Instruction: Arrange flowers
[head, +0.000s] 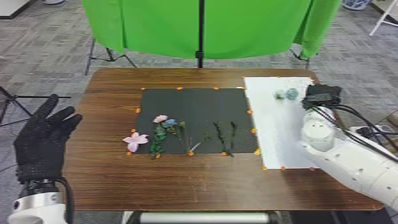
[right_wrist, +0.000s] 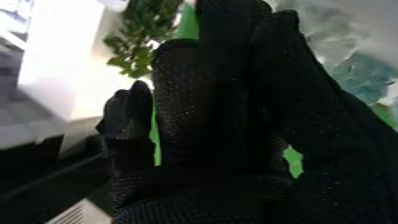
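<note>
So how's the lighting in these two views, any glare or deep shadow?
Head view: fairly even light, the white sheet bright beside the dark mat; right wrist view: a washed-out white glare near the leafy sprig, the right hand mostly very dark, with tiny glints on its glove.

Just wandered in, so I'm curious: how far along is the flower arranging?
It looks early. Done: nothing clearly arranged. In hand: the right hand is beside pale green things on the white sheet; I can't tell whether it holds anything. Apparently left: the pink lily, blue flower and dark stems, lying at the black mat.
</note>
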